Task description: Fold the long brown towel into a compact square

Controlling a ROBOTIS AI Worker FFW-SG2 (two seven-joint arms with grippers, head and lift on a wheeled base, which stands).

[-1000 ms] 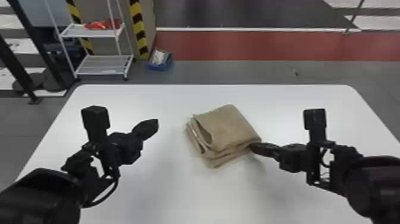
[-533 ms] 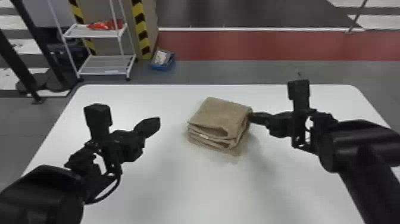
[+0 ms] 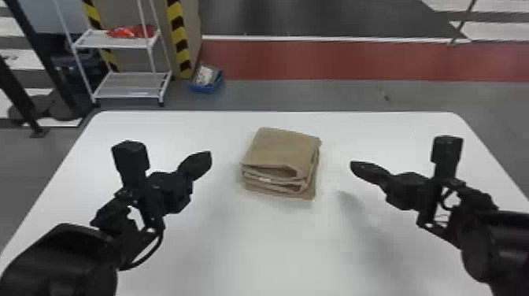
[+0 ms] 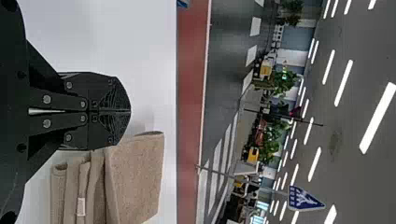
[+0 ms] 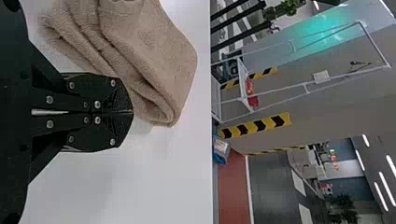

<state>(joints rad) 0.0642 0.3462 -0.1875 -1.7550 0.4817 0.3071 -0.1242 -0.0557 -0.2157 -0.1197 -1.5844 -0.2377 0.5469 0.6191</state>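
One brown towel, folded into a thick, roughly square stack, lying on the white counter; layered edges and one small pale tag on its near side. Two end effectors, black: the left end effector, left of the towel and apart from it, fingers together; the right end effector, right of the towel, likewise apart, fingers together. One blue bin, on the floor beyond the towel, to its left.
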